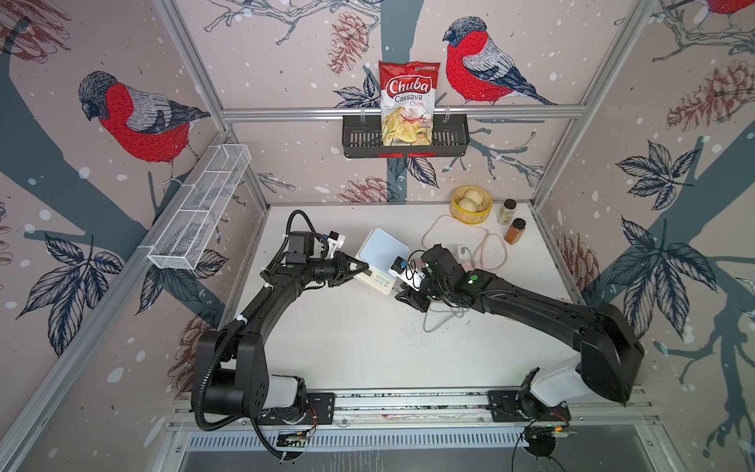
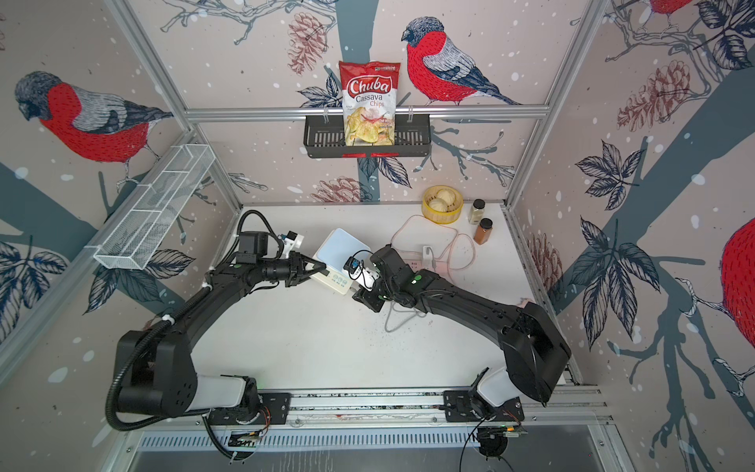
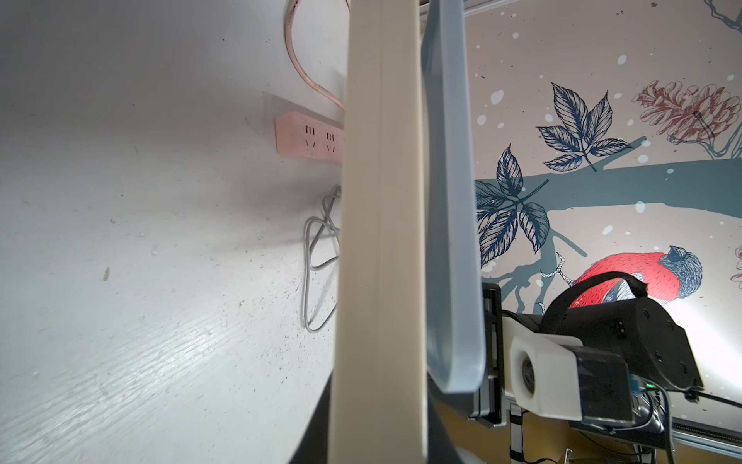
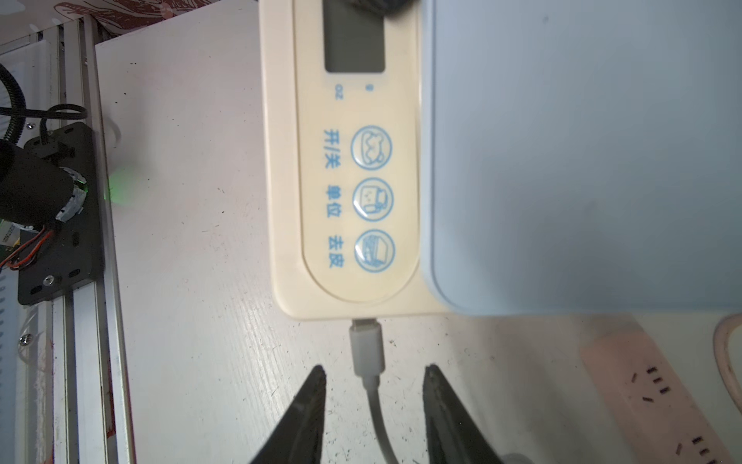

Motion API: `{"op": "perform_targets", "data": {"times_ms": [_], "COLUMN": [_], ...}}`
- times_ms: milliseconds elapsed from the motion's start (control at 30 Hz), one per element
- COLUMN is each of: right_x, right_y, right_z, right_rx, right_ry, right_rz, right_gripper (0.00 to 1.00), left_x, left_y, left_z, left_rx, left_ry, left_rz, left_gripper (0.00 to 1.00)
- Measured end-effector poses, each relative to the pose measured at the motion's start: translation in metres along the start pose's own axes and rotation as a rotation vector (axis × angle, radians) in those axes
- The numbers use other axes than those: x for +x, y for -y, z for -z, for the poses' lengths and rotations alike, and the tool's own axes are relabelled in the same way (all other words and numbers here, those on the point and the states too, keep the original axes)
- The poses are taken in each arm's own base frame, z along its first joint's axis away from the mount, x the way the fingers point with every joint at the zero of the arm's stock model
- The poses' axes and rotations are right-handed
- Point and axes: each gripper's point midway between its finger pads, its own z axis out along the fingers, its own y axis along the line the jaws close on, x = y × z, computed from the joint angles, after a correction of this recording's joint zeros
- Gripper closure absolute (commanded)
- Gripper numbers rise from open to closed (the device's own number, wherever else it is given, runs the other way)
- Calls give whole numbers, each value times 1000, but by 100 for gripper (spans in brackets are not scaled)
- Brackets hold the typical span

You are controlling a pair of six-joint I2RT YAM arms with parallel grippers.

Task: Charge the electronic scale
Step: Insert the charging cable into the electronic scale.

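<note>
The electronic scale (image 1: 384,249) (image 2: 345,247) is held up above mid-table, cream-white with a pale blue platform. My left gripper (image 1: 365,269) (image 3: 379,442) is shut on its left edge; the cream rim (image 3: 381,241) fills the middle of the left wrist view. A white cable plug (image 4: 367,345) sits in the port on the scale's (image 4: 349,168) short side, below the three round buttons. My right gripper (image 4: 375,371) (image 1: 402,295) is open, one finger on either side of the cable just behind the plug, touching neither. The grey cable (image 1: 437,323) loops on the table under the right arm.
A pink power strip (image 4: 642,381) (image 3: 309,138) lies right of the scale, with a white charger cube (image 2: 427,251) and a pink cord. A yellow basket (image 1: 470,218) and two spice jars (image 1: 506,210) stand at the back right. A chips bag (image 1: 408,102) sits in the wall basket.
</note>
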Motion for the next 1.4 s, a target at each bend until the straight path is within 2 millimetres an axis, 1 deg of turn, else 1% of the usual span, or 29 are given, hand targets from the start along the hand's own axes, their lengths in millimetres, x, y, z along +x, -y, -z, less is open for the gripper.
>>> {"op": "perform_targets", "data": {"times_ms": [67, 167, 267, 333, 567, 733, 900, 1100, 1267, 1400], "right_x": [-2, -4, -5, -5, -11, -4, 4, 2, 1, 6], "right_y": [1, 1, -3, -4, -8, -12, -14, -12, -9, -9], "right_z": [-1, -2, -3, -2, 3, 7, 5, 8, 9, 8], "right_rx": [0, -3, -11, -13, 1, 14, 45, 86, 109, 103], "right_ry": [1, 2, -2, -6, -27, -87, -143, -112, -108, -152], "right_rz": [8, 20, 27, 28, 40, 32, 13, -43, -78, -87], "right_gripper": [73, 87, 96, 100, 100, 100, 100, 100, 100, 100], "left_x": [1, 3, 3, 4, 8, 16, 22, 24, 22, 23], "left_y": [0, 1, 2, 2, 6, 8, 6, 4, 10, 12], "left_z": [0, 1, 3, 3, 6, -1, -7, -6, -10, -17], "left_rx": [1, 1, -1, -2, -7, -22, -46, -37, -41, -55], "left_ry": [0, 3, 10, 13, 34, 50, 71, 121, 128, 114], "left_rz": [-1, -3, -9, -11, -16, -28, -16, 44, 25, -4], "left_gripper": [100, 100, 100, 100, 100, 100, 100, 100, 100, 100]}}
